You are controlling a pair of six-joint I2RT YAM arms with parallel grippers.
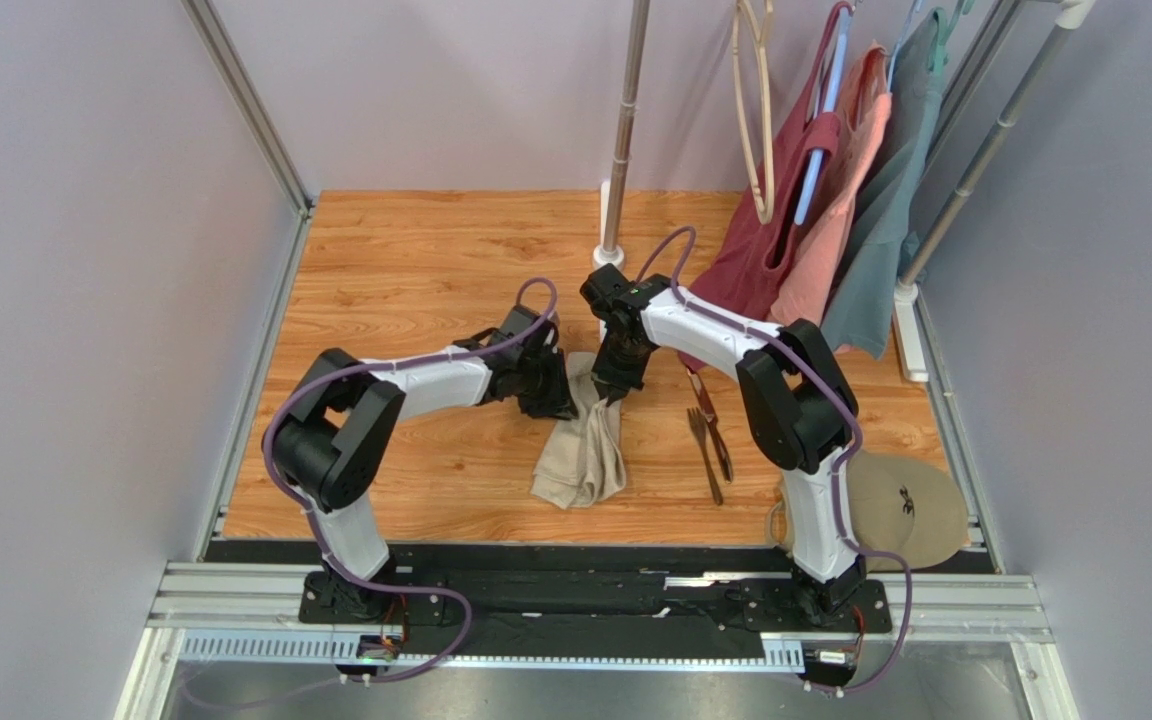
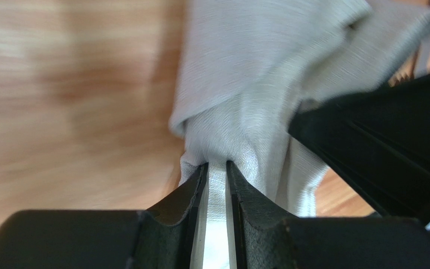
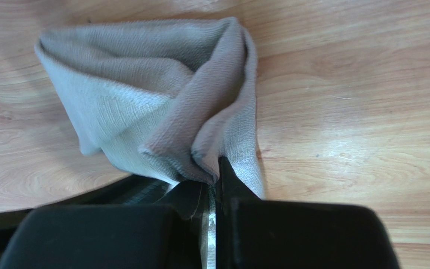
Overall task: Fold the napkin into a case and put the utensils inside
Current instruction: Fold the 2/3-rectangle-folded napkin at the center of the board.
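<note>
**Ann:** Two arms meet over the middle of the bench, and the napkin hangs between them. Its top is bunched and lifted, and its lower end trails on the wood in a crumpled drape.

**Raj:** No case yet, then?

**Ann:** None that I can see: no flat fold, no pocket. I'd call this the opening of the folding step, getting the cloth up so it can be laid out square.

**Raj:** And the utensils?

**Ann:** They lie on the bench just right of the napkin, apart from it, with nothing holding them.

**Raj:** Talk me through the grips.

**Ann:** The right claw is clamped tight on a folded edge, with the cloth fanning out beyond its tips. The left claw has its jaws down to a slit with a wad of cloth wedged between them. It sits hard up against the right one, whose black body fills the side of the left wrist view.

**Raj:** What does the next move need?

**Ann:** Separation, I'd say. The two grips are almost touching, so the claws should draw apart along one edge to stretch the cloth. Then they can lower it flat on open wood, clear of the cutlery. The left claw seems to hold a bunch rather than a clean corner, so the spread may come out uneven.
</note>
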